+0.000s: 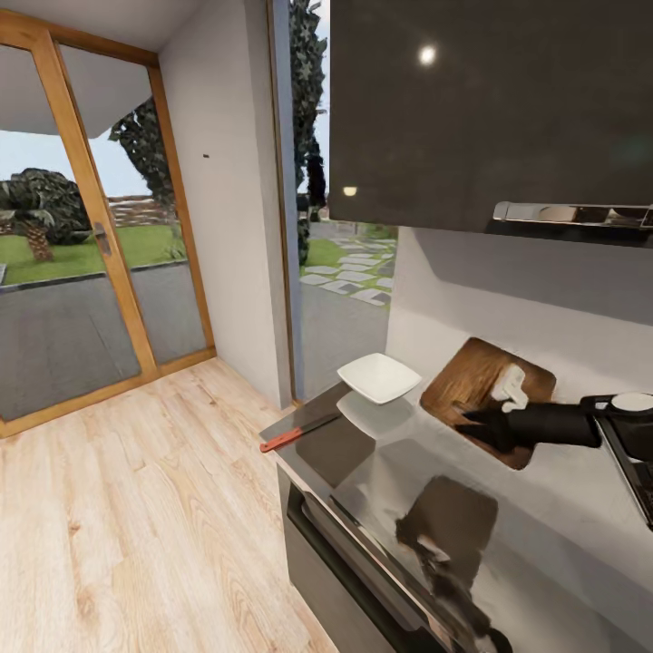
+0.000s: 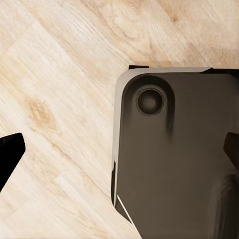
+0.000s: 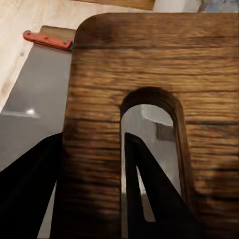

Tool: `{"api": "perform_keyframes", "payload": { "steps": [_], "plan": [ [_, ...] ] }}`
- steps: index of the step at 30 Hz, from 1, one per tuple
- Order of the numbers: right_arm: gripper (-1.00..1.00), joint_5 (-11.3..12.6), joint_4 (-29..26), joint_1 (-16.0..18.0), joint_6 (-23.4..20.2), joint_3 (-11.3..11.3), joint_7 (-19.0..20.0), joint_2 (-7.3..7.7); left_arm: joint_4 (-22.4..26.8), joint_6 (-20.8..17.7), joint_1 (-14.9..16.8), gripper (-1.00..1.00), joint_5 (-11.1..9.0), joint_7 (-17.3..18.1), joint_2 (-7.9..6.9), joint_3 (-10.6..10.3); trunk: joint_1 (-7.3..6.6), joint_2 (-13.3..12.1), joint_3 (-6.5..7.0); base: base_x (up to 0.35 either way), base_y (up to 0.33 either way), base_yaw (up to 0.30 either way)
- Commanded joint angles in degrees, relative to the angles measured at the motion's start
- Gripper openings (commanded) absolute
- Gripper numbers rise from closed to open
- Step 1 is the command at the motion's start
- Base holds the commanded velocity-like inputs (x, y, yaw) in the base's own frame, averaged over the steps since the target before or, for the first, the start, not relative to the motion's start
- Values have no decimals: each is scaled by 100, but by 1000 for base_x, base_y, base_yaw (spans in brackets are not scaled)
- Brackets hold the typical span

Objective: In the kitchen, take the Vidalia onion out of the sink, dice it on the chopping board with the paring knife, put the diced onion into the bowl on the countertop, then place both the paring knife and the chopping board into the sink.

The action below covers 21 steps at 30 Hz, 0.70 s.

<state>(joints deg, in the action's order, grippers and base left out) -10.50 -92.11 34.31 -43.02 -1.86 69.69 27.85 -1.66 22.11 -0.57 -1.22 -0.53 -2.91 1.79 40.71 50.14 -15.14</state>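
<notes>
In the head view, the right gripper (image 1: 473,423) is pinching the chopping board (image 1: 472,381) and holding it tilted above the countertop (image 1: 544,508), its far edge toward the backsplash. A small pale patch (image 1: 510,387) is showing against the board at about 2 o'clock from the fingertips; what it is cannot be told. In the right wrist view one dark finger (image 3: 149,194) is passing through the board's slot-shaped handle hole (image 3: 149,129) while the other lies outside the board's (image 3: 124,64) edge, so the jaws are clamped on the strip of wood between them.

The bowl (image 1: 378,376) is resting near the counter's end, at 9 o'clock from the board, apart from it. The paring knife (image 1: 295,434) is lying at the counter's corner, its red handle overhanging the edge toward the wood floor (image 1: 136,508).

In the left wrist view the left gripper's fingers (image 2: 10,154) are standing wide apart at the frame's sides, empty, over floor and a dark rounded body (image 2: 179,164) that is hard to identify.
</notes>
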Motion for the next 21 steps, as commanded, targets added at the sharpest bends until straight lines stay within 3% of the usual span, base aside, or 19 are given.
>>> {"api": "perform_keyframes", "payload": {
  "steps": [1,5,8,12,21],
  "plan": [
    [-100,-262,0,6,217,-8,409,0,-10,30,2,100,-10,1,-3,15,1,5,-7,0,0,0],
    [-100,-528,7,6,1126,-6,1473,-6,-10,30,4,100,-10,1,0,15,1,5,-7,0,0,0],
    [-100,-584,11,6,1637,-26,1871,-2,-10,30,3,100,-10,1,1,15,1,5,-7,0,0,0],
    [-100,-579,9,6,1976,-37,2031,5,-10,30,2,100,-10,1,0,15,1,5,-7,0,0,0],
    [-100,-545,-104,6,2269,44,2031,2,-10,28,0,100,-10,1,1,15,1,5,-7,0,0,0]
  ]
}}
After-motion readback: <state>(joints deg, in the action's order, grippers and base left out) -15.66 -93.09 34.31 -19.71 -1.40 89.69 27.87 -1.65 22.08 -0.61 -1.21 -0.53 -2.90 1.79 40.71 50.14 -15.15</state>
